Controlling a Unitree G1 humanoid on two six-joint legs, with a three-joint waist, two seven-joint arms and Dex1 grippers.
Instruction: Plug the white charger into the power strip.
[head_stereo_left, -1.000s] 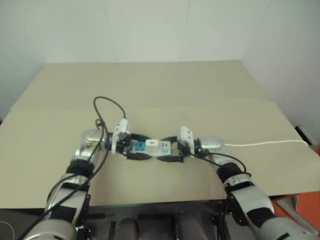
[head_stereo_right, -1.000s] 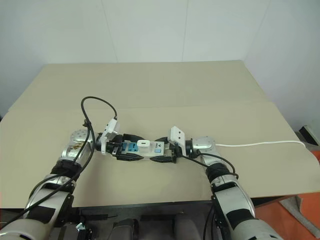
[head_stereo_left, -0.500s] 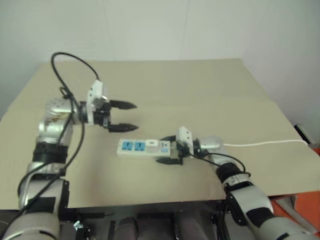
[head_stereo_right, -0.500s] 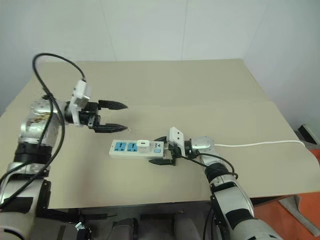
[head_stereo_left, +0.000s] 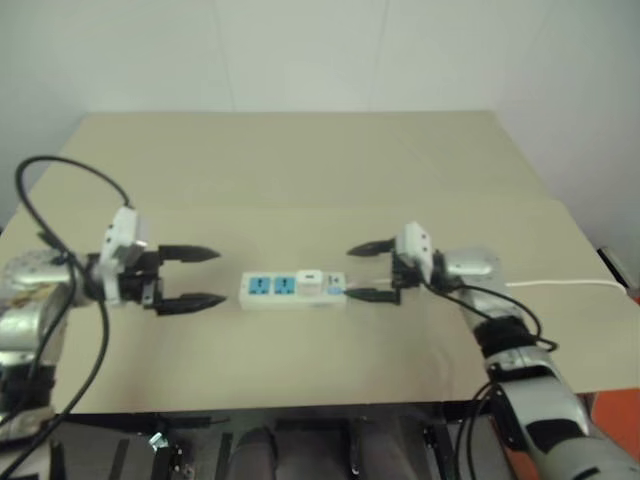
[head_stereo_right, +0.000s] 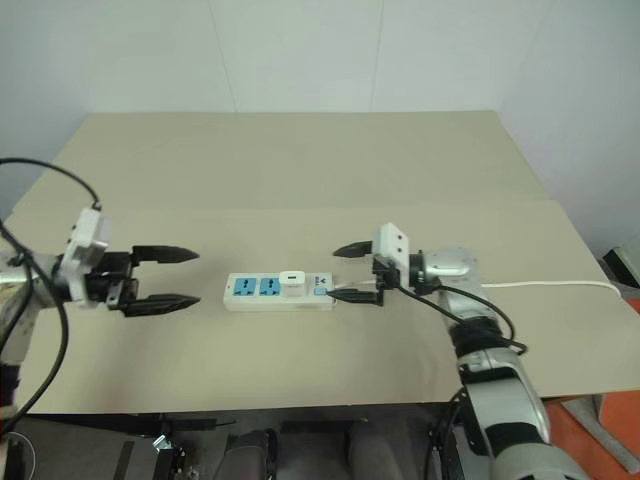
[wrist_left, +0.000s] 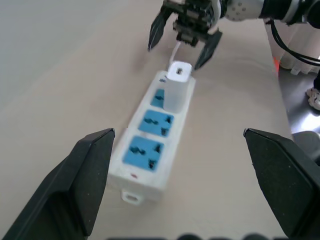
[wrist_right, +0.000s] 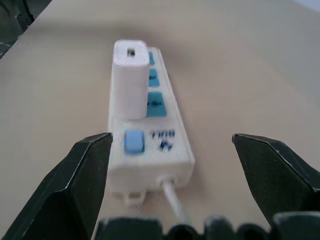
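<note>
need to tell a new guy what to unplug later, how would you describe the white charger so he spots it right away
On the tan tabletop, between the two open black-fingered grippers, lies a long white power strip with blue sockets. The white charger is the small boxy white block standing upright in the socket nearest the strip's switch and cord end. It is the only thing rising from the strip; the other two blue sockets are bare.

Head overlooks; wrists face power strip (wrist_left: 160, 145)

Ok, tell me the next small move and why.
Probably just draw both arms back and stop: the white charger stands upright in the power strip's socket nearest its switch, and the left hand and right hand are open, clear of it.
</note>
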